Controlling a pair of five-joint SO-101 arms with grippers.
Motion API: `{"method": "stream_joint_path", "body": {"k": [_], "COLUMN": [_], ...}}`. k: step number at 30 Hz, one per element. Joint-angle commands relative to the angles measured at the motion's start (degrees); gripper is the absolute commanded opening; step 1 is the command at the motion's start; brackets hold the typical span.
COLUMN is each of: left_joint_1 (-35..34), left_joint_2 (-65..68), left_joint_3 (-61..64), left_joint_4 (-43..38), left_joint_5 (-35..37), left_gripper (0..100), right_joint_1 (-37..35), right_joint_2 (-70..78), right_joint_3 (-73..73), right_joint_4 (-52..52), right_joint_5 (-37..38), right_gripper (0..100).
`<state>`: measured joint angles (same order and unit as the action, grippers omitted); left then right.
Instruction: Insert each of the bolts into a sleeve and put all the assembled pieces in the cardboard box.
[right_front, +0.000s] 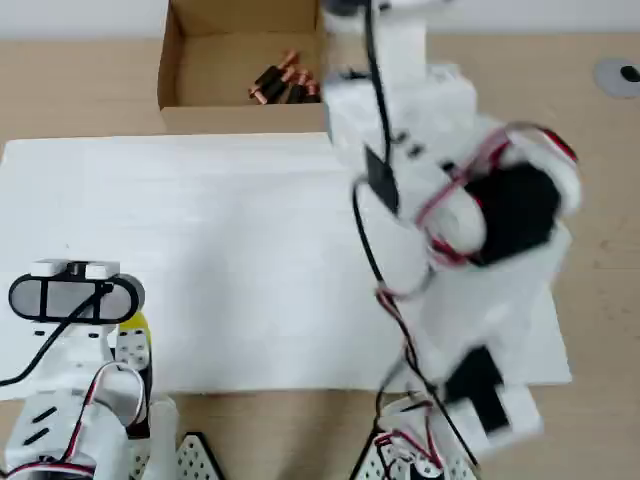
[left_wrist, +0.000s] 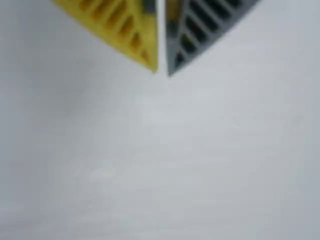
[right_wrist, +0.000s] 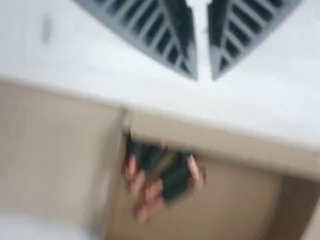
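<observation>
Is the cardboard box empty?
No, a small heap of black sleeves with copper-coloured bolts lies inside the cardboard box.

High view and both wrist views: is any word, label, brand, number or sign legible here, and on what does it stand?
None: no text can be read in any view.
The cardboard box shows plain walls with no print.
The assembled pieces in it are too small and blurred to show any marking.
The grey disc on the table bears no legible sign.
</observation>
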<state>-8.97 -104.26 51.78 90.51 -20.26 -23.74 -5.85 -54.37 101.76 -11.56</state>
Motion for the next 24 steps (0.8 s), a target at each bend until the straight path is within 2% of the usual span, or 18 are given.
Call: {"method": "stream_joint_path", "body": {"k": [1, 9, 18, 24], "left_joint_1": [-3.52, -5.1, -5.01, -5.01], "left_joint_2": [-0.48, -0.4, -0.4, -0.4], "left_joint_3": [0.18, 2.73, 2.99, 2.99], "left_joint_4": [1.93, 2.11, 2.02, 2.02], "left_joint_5": [-2.55, -3.52, -3.52, -3.6], "left_gripper": [1, 1, 1, 1], "right_joint_1": [0.84, 0.92, 1.19, 5.76], "right_joint_2": [-15.25, -41.8, -75.56, -98.77], "right_joint_3": [20.09, 56.66, 93.93, 115.47], "right_joint_4": [0.7, -2.02, -19.34, -32.53], "right_joint_5": [-0.44, -0.35, 0.09, 2.02], "right_gripper": [1.0, 1.0, 1.0, 1.0]}}
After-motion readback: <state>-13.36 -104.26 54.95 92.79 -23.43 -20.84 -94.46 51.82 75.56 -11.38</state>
